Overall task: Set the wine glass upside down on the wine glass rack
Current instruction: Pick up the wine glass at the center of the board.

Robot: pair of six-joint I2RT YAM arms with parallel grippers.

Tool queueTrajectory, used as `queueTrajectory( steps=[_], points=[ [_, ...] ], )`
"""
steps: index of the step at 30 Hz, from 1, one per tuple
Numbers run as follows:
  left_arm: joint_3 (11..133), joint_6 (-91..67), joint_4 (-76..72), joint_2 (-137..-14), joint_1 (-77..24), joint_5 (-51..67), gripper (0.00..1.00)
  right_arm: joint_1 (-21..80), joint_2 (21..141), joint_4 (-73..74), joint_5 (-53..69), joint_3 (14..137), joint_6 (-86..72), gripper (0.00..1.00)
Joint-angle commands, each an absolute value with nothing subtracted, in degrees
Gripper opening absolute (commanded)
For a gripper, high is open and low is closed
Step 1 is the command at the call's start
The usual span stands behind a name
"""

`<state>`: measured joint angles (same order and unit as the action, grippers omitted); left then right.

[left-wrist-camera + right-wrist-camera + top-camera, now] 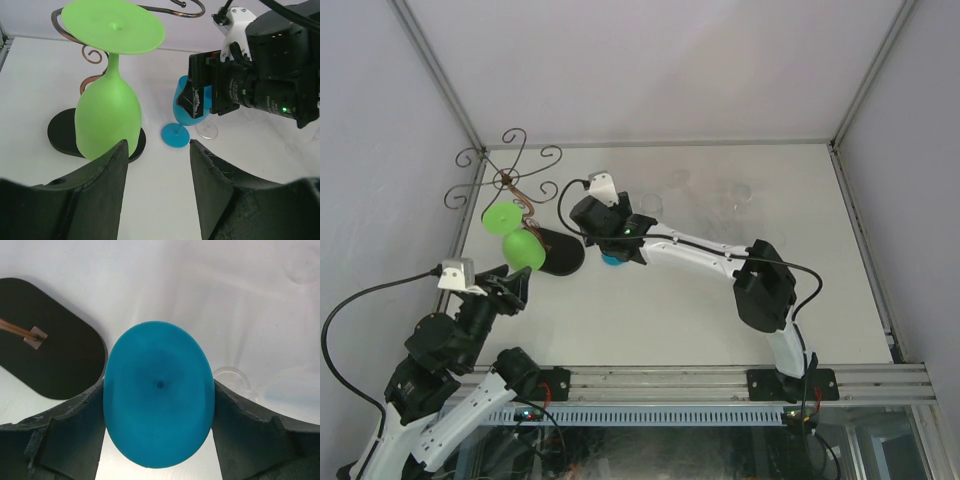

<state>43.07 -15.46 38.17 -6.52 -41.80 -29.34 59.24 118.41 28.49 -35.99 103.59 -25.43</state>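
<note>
A green wine glass (107, 120) hangs upside down from a curled arm of the dark wire wine glass rack (508, 180), its foot uppermost and its bowl above the black oval base (62, 135). A blue wine glass (159, 405) stands upright on the table just right of that base. My right gripper (159, 386) reaches down over it, and both fingers press against the sides of the bowl. My left gripper (157, 145) hovers high in front of the rack, open with only bare table between its fingers.
A clear wine glass foot (206, 131) stands close behind the blue glass. Other clear glasses (680, 182) are faintly visible toward the back of the white table. Grey walls enclose the left, back and right sides.
</note>
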Motion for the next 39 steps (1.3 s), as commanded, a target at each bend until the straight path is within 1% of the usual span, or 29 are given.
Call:
queueTrajectory(
  steps=[1, 9, 14, 20, 26, 32, 39],
  points=[
    [42.38, -15.28, 35.96, -5.22, -41.35, -29.0, 0.56, 61.14, 110.91, 26.46, -37.86, 101.92, -23.58, 0.71],
    [42.69, -15.25, 36.43, -4.2, -41.31, -28.34, 0.57, 64.81, 101.09, 27.0, -38.39, 93.23, -25.21, 0.71],
    [45.86, -14.45, 39.37, -5.17, -41.31, -27.51, 0.58, 67.14, 94.34, 27.19, -38.81, 87.68, -26.7, 0.72],
    [49.8, -13.85, 42.18, -7.17, -41.31, -26.35, 0.59, 70.17, 89.35, 29.06, -39.8, 85.47, -27.94, 0.72],
    [52.28, -13.92, 42.83, -11.26, -41.31, -22.56, 0.59, 71.27, 83.86, 29.82, -40.09, 83.23, -28.91, 0.72],
    [53.83, -14.05, 42.44, -16.86, -41.31, -15.63, 0.58, 71.36, 78.65, 30.55, -41.63, 80.21, -30.25, 0.72],
    [52.99, -15.64, 38.78, -19.22, -41.6, -10.24, 0.57, 70.57, 72.91, 29.76, -43.13, 76.4, -31.38, 0.72]
  ],
)
